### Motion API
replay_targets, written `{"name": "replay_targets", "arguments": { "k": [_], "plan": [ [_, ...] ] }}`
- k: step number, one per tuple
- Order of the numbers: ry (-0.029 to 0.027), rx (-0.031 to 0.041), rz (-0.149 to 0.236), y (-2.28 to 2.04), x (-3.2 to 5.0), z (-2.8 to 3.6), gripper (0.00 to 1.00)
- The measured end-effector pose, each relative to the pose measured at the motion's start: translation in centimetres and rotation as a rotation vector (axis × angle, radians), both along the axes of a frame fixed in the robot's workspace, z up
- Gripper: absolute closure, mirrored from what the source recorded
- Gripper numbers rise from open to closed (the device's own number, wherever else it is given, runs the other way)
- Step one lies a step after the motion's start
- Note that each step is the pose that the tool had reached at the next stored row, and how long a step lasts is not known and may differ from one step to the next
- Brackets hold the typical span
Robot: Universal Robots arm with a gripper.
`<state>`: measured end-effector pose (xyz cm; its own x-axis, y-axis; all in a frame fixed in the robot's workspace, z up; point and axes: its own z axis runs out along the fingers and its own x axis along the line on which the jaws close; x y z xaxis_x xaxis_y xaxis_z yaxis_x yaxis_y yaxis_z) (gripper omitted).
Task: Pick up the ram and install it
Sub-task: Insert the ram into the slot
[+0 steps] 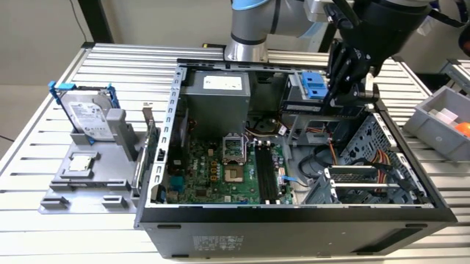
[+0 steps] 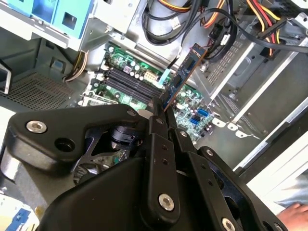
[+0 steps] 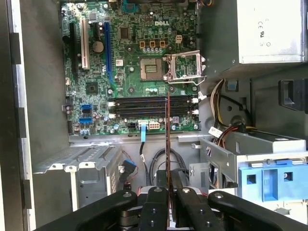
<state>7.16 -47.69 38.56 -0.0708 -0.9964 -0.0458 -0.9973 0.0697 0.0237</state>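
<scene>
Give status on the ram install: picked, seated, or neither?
Picked: the jaws are shut on the ram, which is seen edge-on in the first wrist view. In hand: it hangs above the motherboard, clear of the memory slots. Left: seating; the slots look empty.

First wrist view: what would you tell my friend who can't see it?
A black claw grips a thin ram stick, seen edge-on, above a green circuit board with long black slots, inside an open computer case. A blue plastic bracket sits nearby.
</scene>
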Motion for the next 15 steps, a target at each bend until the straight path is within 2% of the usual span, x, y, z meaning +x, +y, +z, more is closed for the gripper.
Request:
{"name": "replay_targets", "arguments": {
  "k": [4, 9, 15],
  "plan": [
    [0.0, 0.0, 0.0, 0.2, 0.15, 0.0, 1.0],
    [0.0, 0.0001, 0.0, 0.67, 0.21, -0.01, 1.0],
    [0.0, 0.0, 0.0, 0.7, 0.34, 0.0, 1.0]
  ]
}}
